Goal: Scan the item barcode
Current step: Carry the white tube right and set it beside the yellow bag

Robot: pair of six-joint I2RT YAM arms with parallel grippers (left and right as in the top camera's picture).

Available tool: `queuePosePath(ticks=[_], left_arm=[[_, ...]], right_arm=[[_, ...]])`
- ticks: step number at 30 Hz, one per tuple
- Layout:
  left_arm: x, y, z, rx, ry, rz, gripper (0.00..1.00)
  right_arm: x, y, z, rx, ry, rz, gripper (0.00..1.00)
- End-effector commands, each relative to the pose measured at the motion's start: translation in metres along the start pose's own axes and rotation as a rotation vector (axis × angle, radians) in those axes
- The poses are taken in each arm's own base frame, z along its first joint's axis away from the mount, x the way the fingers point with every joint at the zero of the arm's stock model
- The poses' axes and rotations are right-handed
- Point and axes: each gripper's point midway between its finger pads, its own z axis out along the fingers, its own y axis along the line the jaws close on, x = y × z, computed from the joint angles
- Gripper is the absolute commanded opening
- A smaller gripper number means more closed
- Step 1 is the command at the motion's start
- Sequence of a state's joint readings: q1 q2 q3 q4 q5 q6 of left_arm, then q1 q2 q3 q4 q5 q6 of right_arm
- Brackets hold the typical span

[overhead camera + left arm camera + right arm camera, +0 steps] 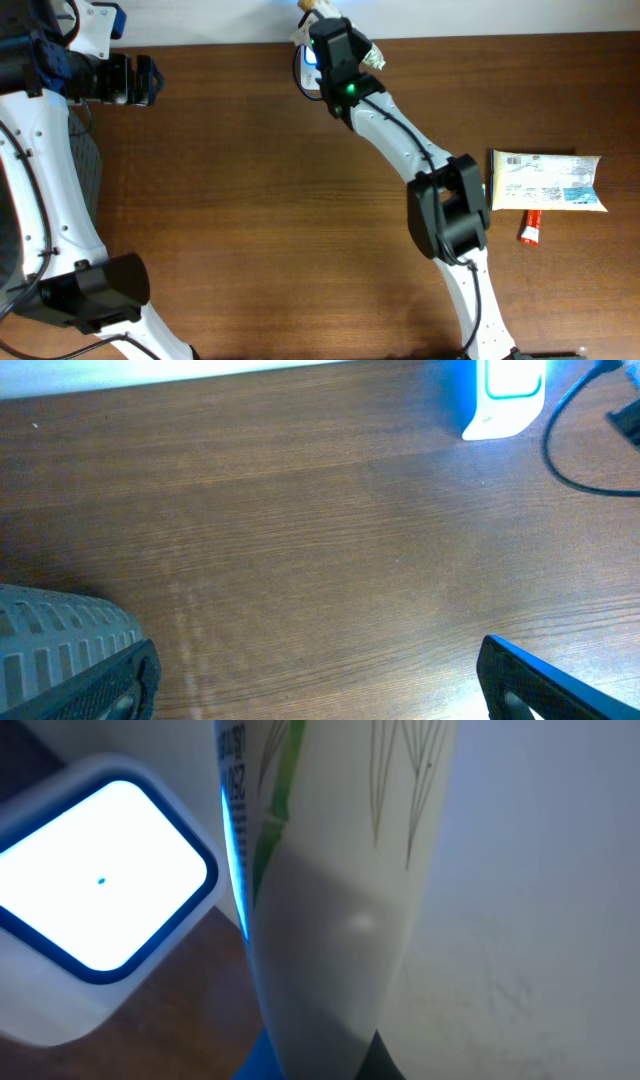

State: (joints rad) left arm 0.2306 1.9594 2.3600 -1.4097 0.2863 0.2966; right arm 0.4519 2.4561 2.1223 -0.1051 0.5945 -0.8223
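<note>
At the far edge of the wooden table (250, 200), my right gripper (322, 38) is clenched on the item (340, 870), a pale, smooth pack printed with thin green stems. It holds the pack just beside the scanner (100, 880). From the right wrist camera, the scanner's square white face glows inside a blue border. The item stands directly in front of the lens, to the right of that lit face. A strip of dark print that could be the barcode runs along the item's edge on the scanner's side, catching blue light. I cannot tell whether pack and scanner touch.

My left gripper (140, 80) hangs released, jaws spread wide, well apart from the scanner along the same far edge, with nothing between its fingers. A dark cable (570, 455) loops from my right gripper just beside the scanner. A flat white-and-blue packet (547, 182) lies well apart from the scanner on the other side, with a small red tube (530, 230) just beside it. A grey slatted basket (85, 170) sits beyond the left gripper, farther from the scanner.
</note>
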Motion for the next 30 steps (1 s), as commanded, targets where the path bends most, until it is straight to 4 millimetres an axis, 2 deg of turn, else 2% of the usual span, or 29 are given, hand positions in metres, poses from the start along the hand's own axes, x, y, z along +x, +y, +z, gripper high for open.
queuePosePath(ticks=[1, 9, 12, 14, 16, 17, 19, 21, 23, 25, 26, 28, 30], left_arm=[[-0.002, 0.001, -0.009, -0.008, -0.02, 0.013, 0.99], [-0.002, 0.001, -0.009, -0.008, -0.02, 0.013, 0.99], [-0.002, 0.001, -0.009, -0.008, -0.02, 0.013, 0.99], [-0.002, 0.001, -0.009, -0.008, -0.02, 0.013, 0.99], [-0.002, 0.001, -0.009, -0.008, -0.02, 0.013, 0.99], [-0.002, 0.001, -0.009, -0.008, -0.02, 0.013, 0.99], [-0.002, 0.001, -0.009, -0.008, -0.02, 0.013, 0.99], [-0.002, 0.001, -0.009, -0.008, -0.02, 0.013, 0.99], [-0.002, 0.001, -0.009, -0.008, -0.02, 0.013, 0.99], [-0.002, 0.001, -0.009, -0.008, -0.02, 0.013, 0.99], [-0.002, 0.001, -0.009, -0.008, -0.02, 0.013, 0.99], [-0.003, 0.001, -0.009, -0.008, -0.021, 0.013, 0.99], [-0.002, 0.001, -0.009, -0.008, -0.02, 0.013, 0.99]], right_arm=[[0.0, -0.003, 0.005, 0.067, 0.025, -0.083, 0.04], [0.007, 0.008, 0.01, 0.05, 0.044, -0.1, 0.04], [0.004, 0.026, -0.003, -0.011, 0.061, -0.149, 0.04], [-0.02, 0.024, -0.034, -0.064, 0.024, -0.059, 0.04], [-0.043, 0.019, -0.074, -0.173, -0.028, 0.049, 0.04], [-0.054, 0.013, -0.106, -0.278, -0.055, 0.155, 0.04], [-0.048, -0.007, -0.153, -0.419, -0.003, 0.394, 0.04], [-0.017, -0.031, -0.189, -0.478, 0.148, 0.624, 0.04], [0.033, -0.048, -0.212, -0.469, 0.35, 0.752, 0.04], [0.111, -0.049, -0.229, -0.452, 0.665, 0.777, 0.04], [0.156, -0.046, -0.231, -0.42, 0.855, 0.797, 0.04], [0.203, -0.042, -0.225, -0.377, 1.017, 0.831, 0.04], [0.265, -0.032, -0.215, -0.333, 1.186, 0.869, 0.04]])
